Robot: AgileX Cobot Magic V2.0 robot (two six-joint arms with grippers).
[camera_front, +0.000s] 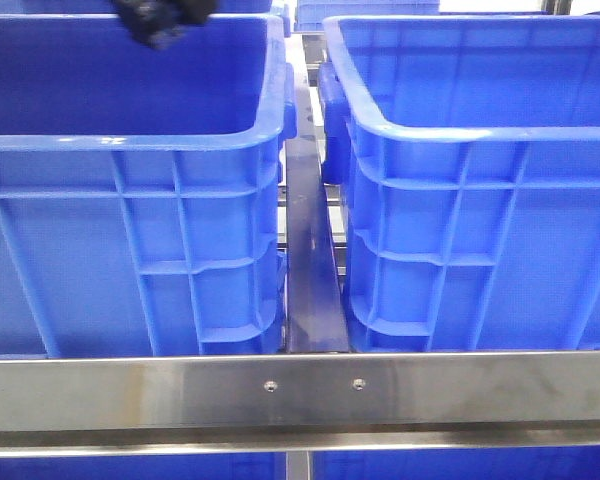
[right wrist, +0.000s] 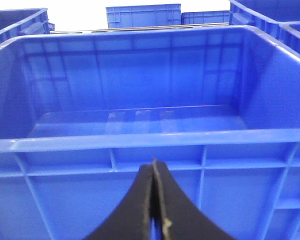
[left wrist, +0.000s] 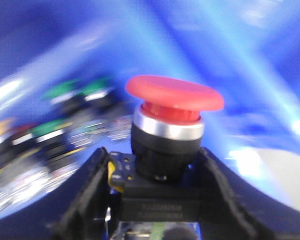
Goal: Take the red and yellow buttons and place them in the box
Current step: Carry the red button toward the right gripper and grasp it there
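The left gripper (left wrist: 160,200) pinched the red button (left wrist: 174,95) by its black base, red cap upright between the fingers, above the blurred left crate (camera_front: 130,140). The right gripper (right wrist: 155,200) was pressed together, empty, just outside the box (right wrist: 140,140).

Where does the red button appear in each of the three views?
Front view: not visible; only the dark left gripper shows, over the left crate.
Left wrist view: the red button is in the centre, held between the black fingers.
Right wrist view: not in it; only the empty box.
Shared landmark: the blue crates.
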